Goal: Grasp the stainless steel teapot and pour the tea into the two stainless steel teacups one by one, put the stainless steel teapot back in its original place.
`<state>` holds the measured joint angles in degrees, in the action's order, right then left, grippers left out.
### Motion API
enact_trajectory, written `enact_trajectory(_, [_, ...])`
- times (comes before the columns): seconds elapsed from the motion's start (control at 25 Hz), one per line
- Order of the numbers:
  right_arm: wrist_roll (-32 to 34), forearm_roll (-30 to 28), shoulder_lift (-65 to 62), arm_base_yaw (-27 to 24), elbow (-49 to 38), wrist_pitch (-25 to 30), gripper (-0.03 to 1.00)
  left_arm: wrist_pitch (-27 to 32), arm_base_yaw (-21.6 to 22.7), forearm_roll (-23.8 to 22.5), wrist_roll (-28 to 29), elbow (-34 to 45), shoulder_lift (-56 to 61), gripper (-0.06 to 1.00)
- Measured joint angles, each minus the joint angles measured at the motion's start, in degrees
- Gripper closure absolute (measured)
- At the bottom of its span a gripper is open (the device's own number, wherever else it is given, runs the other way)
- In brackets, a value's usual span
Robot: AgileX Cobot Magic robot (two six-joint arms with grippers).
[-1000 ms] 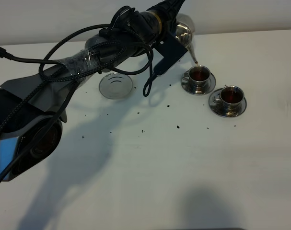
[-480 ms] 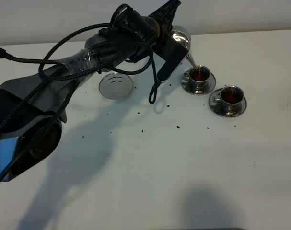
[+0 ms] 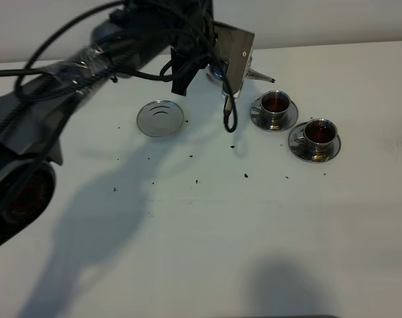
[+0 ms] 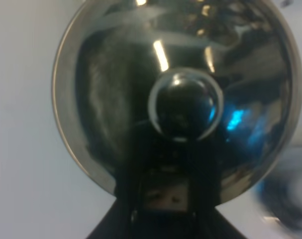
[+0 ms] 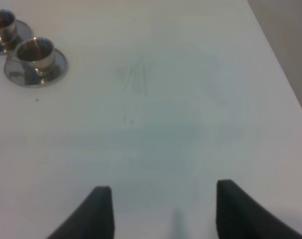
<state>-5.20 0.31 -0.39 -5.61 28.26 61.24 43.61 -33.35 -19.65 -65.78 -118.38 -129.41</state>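
The stainless steel teapot (image 4: 175, 99) fills the left wrist view from above, lid and knob level. My left gripper (image 4: 165, 199) is shut on its handle. In the high view only the teapot's spout (image 3: 261, 76) sticks out from behind my left wrist, just left of and behind the cups. The two stainless steel teacups, one further back (image 3: 275, 103) and one nearer (image 3: 318, 132), stand on their saucers, both holding dark tea. The round steel coaster (image 3: 161, 118) lies bare to the left. My right gripper (image 5: 163, 214) is open over bare table, with both teacups (image 5: 35, 52) far from it.
Dark specks (image 3: 246, 175) are scattered over the white table (image 3: 207, 232) in front of the coaster and cups. A loose cable loop (image 3: 228, 116) hangs from my left wrist near the further cup. The table's right edge (image 5: 277, 55) shows in the right wrist view.
The teapot was tilted with its spout over the further cup. It has swung back level and moved left, away from the cup. The cups have not moved.
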Motion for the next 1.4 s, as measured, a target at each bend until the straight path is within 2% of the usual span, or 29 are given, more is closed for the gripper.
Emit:
enact_trajectory(0.32, [0.00,0.00,0.00,0.00,0.00,0.00,0.52,18.54,0.00,9.91,15.93,0.00,2.31,0.70])
enact_trajectory(0.48, [0.00,0.00,0.00,0.00,0.00,0.00,0.52,23.88,0.00,15.07,24.20,0.00,2.31,0.70])
enact_trajectory(0.6, [0.00,0.00,0.00,0.00,0.00,0.00,0.52,24.29,0.00,18.92,31.17,0.00,2.18,0.70])
enact_trajectory(0.72, [0.00,0.00,0.00,0.00,0.00,0.00,0.52,24.24,0.00,20.54,35.34,0.00,0.76,0.70])
enact_trajectory(1.08, [0.00,0.00,0.00,0.00,0.00,0.00,0.52,19.63,0.00,25.14,38.52,0.00,-2.81,0.70])
enact_trajectory(1.28, [0.00,0.00,0.00,0.00,0.00,0.00,0.52,20.06,1.37,21.84,46.47,0.00,0.57,0.70])
enact_trajectory(1.4, [0.00,0.00,0.00,0.00,0.00,0.00,0.52,23.40,3.74,19.65,52.76,0.00,2.51,0.70])
